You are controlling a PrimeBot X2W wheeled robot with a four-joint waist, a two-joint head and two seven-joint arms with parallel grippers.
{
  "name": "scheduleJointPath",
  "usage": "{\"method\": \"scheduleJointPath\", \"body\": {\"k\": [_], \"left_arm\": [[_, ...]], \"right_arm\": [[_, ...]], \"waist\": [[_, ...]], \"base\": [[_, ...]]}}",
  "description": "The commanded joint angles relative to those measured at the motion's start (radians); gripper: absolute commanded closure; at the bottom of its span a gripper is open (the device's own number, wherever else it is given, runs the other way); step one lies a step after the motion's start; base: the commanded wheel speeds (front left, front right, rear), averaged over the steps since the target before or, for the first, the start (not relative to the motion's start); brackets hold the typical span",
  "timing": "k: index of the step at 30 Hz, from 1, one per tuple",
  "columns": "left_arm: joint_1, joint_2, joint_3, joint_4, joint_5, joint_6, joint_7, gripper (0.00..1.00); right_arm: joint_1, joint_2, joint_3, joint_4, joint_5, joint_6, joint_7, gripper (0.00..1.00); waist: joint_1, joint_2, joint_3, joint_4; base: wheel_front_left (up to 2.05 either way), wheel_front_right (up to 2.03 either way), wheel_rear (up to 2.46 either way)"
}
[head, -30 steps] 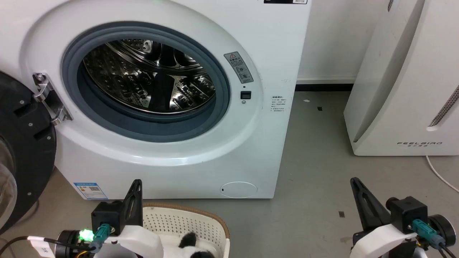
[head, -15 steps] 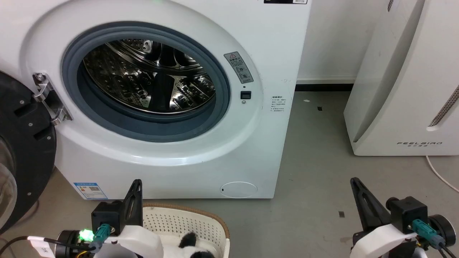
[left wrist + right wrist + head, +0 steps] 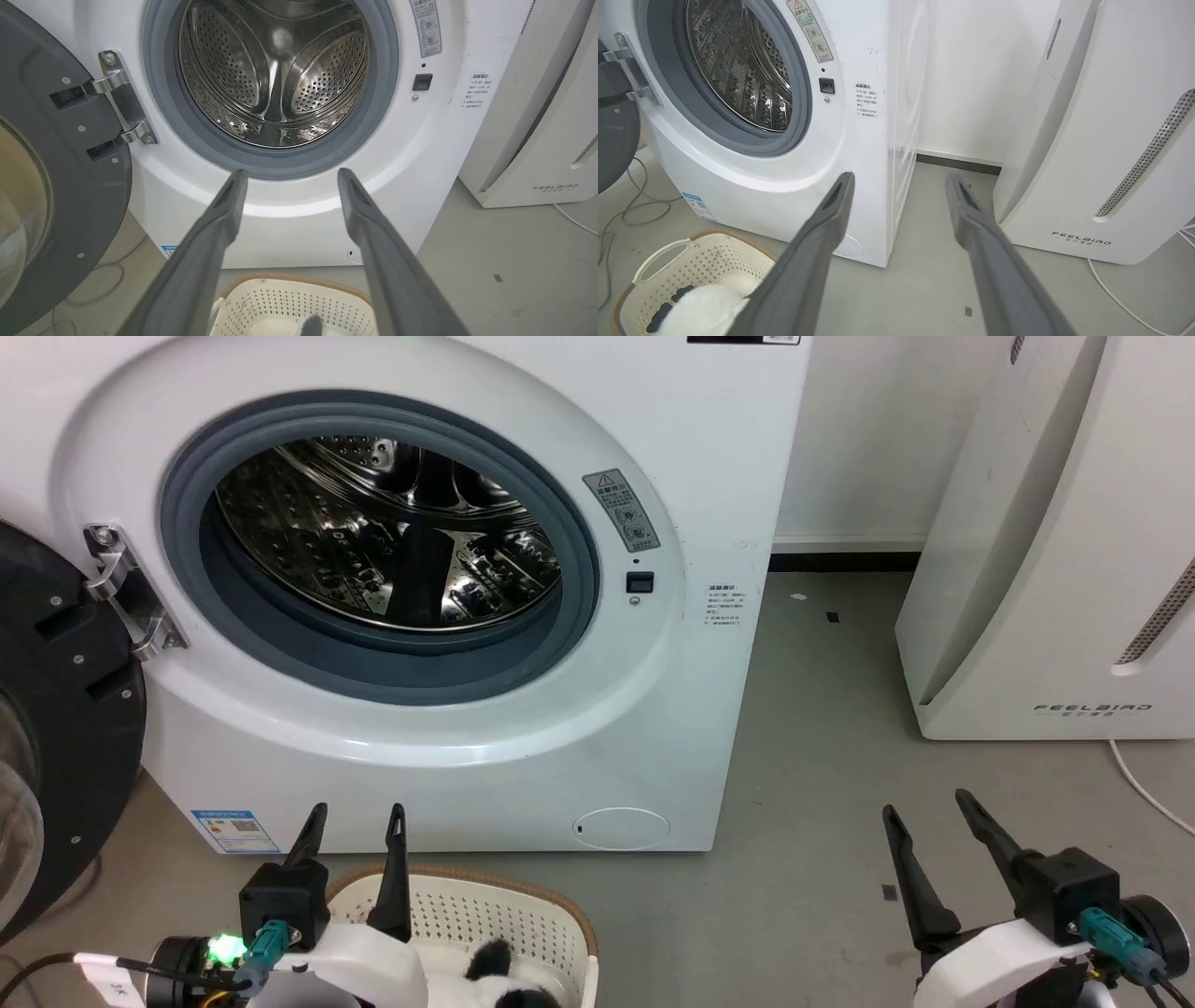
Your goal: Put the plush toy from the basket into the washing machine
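- Down at the bottom edge of the head view, the plush toy (image 3: 492,959) lies inside the basket (image 3: 467,915), which sits on the floor (image 3: 822,756) just in front of the washing machine (image 3: 709,476). A black tuft and some white fur show there. The right wrist view gives more of it: white body, black limbs, at one end of the basket.
- On my left, the left gripper (image 3: 358,814) has its fingers apart with nothing between them. It is held above the basket and points at the machine front. The toy is below and behind the tips, untouched.
- On my right, the right gripper (image 3: 924,803) also has its fingers apart and is empty, over bare floor well clear of the basket.
- The door (image 3: 65,709) is swung open to the left and the drum (image 3: 373,541) looks empty. I judge the grasp to be the step in hand.
- Risk, pick: the toy sits low inside the basket's walls. If I come down too near a wall, a finger could hook the perforated side or the woven-look rim, and the light basket would likely lift or skid along.
- Risk, grip: the pile is fluffy. A shallow pinch on fur or a limb may slip, or leave the toy dangling.
- Risk, view: the head camera crops most of the toy, so I would be aiming from the wrist views.
- Risk, transfer: a dangling limb could catch on the grey seal (image 3: 579,569) and the toy could drop short of the drum. The left arm must also pass close to the open door and its hinge (image 3: 126,597).
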State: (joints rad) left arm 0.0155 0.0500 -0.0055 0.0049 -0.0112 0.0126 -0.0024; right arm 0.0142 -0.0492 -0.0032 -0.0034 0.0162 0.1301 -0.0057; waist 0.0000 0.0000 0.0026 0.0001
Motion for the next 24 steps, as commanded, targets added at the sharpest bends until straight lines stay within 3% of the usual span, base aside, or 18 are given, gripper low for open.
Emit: {"method": "scheduleJointPath", "body": {"k": [1, 9, 24], "left_arm": [[-0.004, 0.0, -0.003, 0.0, -0.005, 0.007, -0.011, 0.0], [-0.037, 0.003, -0.019, 0.052, -0.009, 0.003, -0.028, 0.0], [-0.167, 0.012, -0.056, 0.274, -0.027, -0.028, -0.043, 0.0]], "right_arm": [[0.0, 0.0, -0.005, -0.004, 0.007, 0.0, -0.009, 0.0], [-0.004, 0.0, -0.005, -0.016, 0.021, 0.0, -0.025, 0.0], [-0.038, 0.0, -0.006, -0.037, 0.052, 0.0, -0.056, 0.0]], "waist": [[0.0, 0.0, 0.001, 0.0], [0.0, 0.0, 0.018, -0.001], [0.0, 0.0, 0.127, -0.025]], "base": [[0.0, 0.0, 0.0], [0.0, 0.0, 0.0], [0.0, 0.0, 0.0]]}}
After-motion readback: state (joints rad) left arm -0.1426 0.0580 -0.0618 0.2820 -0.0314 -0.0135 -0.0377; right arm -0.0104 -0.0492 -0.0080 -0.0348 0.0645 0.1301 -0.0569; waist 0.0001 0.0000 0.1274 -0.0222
